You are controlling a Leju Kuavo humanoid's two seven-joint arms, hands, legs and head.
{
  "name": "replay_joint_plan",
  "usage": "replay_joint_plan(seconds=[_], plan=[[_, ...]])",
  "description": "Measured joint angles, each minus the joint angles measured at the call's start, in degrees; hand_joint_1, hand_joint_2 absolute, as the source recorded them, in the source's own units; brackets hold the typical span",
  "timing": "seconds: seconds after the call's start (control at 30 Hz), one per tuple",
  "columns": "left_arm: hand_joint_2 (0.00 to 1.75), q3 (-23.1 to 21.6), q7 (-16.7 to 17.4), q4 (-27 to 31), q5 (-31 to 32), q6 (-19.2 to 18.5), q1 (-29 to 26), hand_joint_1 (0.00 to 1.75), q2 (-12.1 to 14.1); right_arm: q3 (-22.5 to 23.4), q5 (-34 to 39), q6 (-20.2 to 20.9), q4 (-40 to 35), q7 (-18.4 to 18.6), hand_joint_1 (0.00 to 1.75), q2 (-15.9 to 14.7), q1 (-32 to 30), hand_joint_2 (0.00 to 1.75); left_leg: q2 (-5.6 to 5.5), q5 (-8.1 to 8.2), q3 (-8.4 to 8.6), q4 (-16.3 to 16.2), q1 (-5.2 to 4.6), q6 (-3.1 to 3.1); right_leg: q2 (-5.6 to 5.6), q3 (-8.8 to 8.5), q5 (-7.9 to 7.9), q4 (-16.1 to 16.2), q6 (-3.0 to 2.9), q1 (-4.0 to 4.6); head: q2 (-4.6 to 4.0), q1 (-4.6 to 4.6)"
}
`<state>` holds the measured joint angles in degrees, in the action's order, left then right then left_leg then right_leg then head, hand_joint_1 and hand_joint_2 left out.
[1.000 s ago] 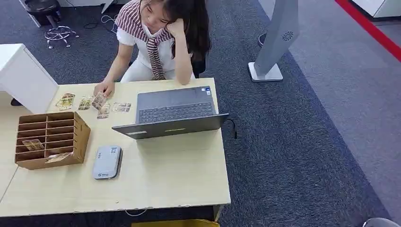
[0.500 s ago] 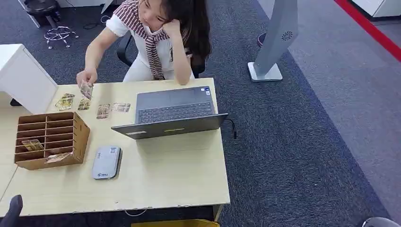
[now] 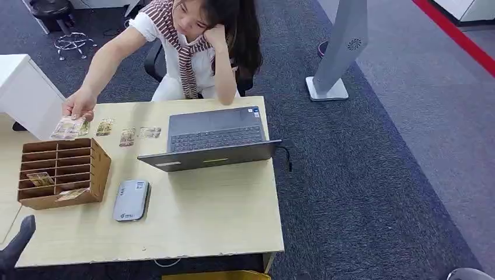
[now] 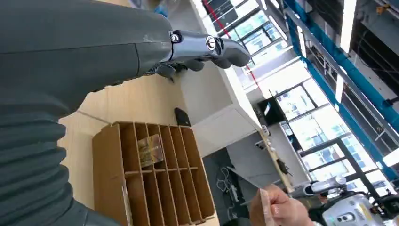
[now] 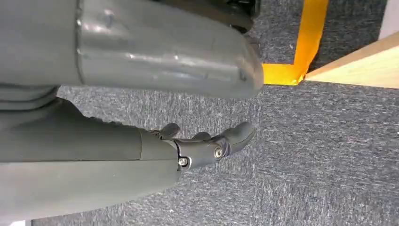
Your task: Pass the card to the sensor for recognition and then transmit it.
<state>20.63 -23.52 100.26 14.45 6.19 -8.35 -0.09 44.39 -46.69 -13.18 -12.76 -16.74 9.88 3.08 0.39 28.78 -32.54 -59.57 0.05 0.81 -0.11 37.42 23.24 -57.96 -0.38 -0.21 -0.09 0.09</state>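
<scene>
Left hand (image 3: 17, 245) low at near table corner, fingers apart, holding nothing. Right hand (image 5: 207, 141) hanging over carpet, fingers loosely spread, empty.

Card (image 3: 67, 127) held out by person's hand (image 3: 79, 105), well ahead of left hand, past rack (image 3: 64, 172). Sensor (image 3: 132, 199) flat on table (image 3: 204, 227), ahead and to right of left hand.

Risks, as judged:
- Rack between left hand and card; straight reach likely to clip rack wall or tip it.
- Thin card, edge-on offer; poor pinch could drop it among spare cards (image 3: 125, 135) or into rack slot.
- Mistimed closing could catch person's fingers.
- Laptop (image 3: 213, 140) near sensor; wide swing could knock lid.

Surface: pale wood table, smooth, slippery for flat card. Room: grey carpet, white stand (image 3: 341, 52), yellow floor tape (image 5: 306, 42).
</scene>
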Motion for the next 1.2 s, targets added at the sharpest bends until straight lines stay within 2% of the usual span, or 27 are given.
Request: replay_joint_plan(seconds=[0.1, 0.2, 0.37, 0.53, 0.6, 0.87, 1.1, 1.2], plan=[[1.75, -1.1, 0.8, -1.0, 1.9, 0.3, 2.0, 0.0, 0.7, 0.0, -0.2, 0.0, 0.0, 0.1, 0.0, 0.0, 0.0, 0.0, -0.02, -0.06, -0.08, 0.0, -0.06, 0.04, 0.03, 0.07, -0.06, 0.0, 0.09, 0.02, 0.0, -0.15], [1.75, -7.4, 6.8, -6.7, 15.0, 2.6, 12.7, 0.0, 5.2, -0.7, -3.1, 0.8, 0.2, 1.1, 0.0, 0.2, 0.8, 0.0, -0.02, -0.14, -0.14, 0.0, -0.06, 0.08, 0.02, 0.12, -0.19, 0.0, 0.01, 0.01, 0.0, 0.0], [1.75, -11.5, 10.0, -10.6, 21.8, 3.6, 17.9, 0.0, 7.7, -1.8, -4.4, 1.2, 0.2, 1.8, 0.0, 0.4, 1.0, 0.0, 0.0, -0.18, -0.13, 0.0, -0.06, 0.03, 0.04, 0.12, -0.22, 0.0, 0.0, 0.01, 0.0, 0.0], [1.75, -13.4, 12.4, -13.0, 26.7, 4.4, 20.8, 0.0, 9.2, -2.0, -5.3, 1.6, 0.3, 2.3, 0.0, 0.4, 1.2, 0.0, 0.08, -0.21, -0.15, -0.1, -0.07, -0.01, 0.13, 0.22, -0.26, 0.0, -0.04, 0.02, 0.02, -0.15], [1.75, -14.7, 13.5, -14.3, 28.8, 4.7, 22.6, 0.0, 10.1, -2.5, -6.0, 1.8, 0.3, 2.6, 0.0, 0.4, 1.3, 0.0, 0.02, -0.25, -0.23, -0.1, -0.05, -0.03, 0.07, 0.24, -0.28, 0.0, -0.06, 0.04, 0.0, 0.09], [1.75, -20.5, 18.9, -20.7, 39.3, 6.3, 29.9, 0.0, 13.7, -4.3, -8.4, 2.6, 0.3, 3.8, 0.0, 0.5, 1.9, 0.0, 0.04, -0.3, -0.23, -0.1, -0.05, -0.09, 0.09, 0.26, -0.37, 0.0, -0.19, 0.04, 0.0, 0.04], [1.75, -24.5, 23.7, -25.3, 48.8, 7.0, 34.1, 0.0, 15.4, -5.4, -10.4, 3.1, 0.3, 5.1, 0.0, 0.5, 2.2, 0.0, 0.04, -0.34, -0.24, 0.0, -0.04, -0.11, 0.08, 0.26, -0.38, 0.0, -0.2, 0.04, 0.0, 0.04], [1.75, -25.2, 24.3, -26.0, 49.7, 7.0, 34.7, 0.0, 15.7, -5.8, -10.8, 3.1, 0.3, 5.2, 0.0, 0.5, 2.3, 0.0, 0.03, -0.35, -0.25, 0.0, -0.04, -0.12, 0.09, 0.27, -0.38, 0.0, -0.2, 0.04, 0.0, 0.04]])
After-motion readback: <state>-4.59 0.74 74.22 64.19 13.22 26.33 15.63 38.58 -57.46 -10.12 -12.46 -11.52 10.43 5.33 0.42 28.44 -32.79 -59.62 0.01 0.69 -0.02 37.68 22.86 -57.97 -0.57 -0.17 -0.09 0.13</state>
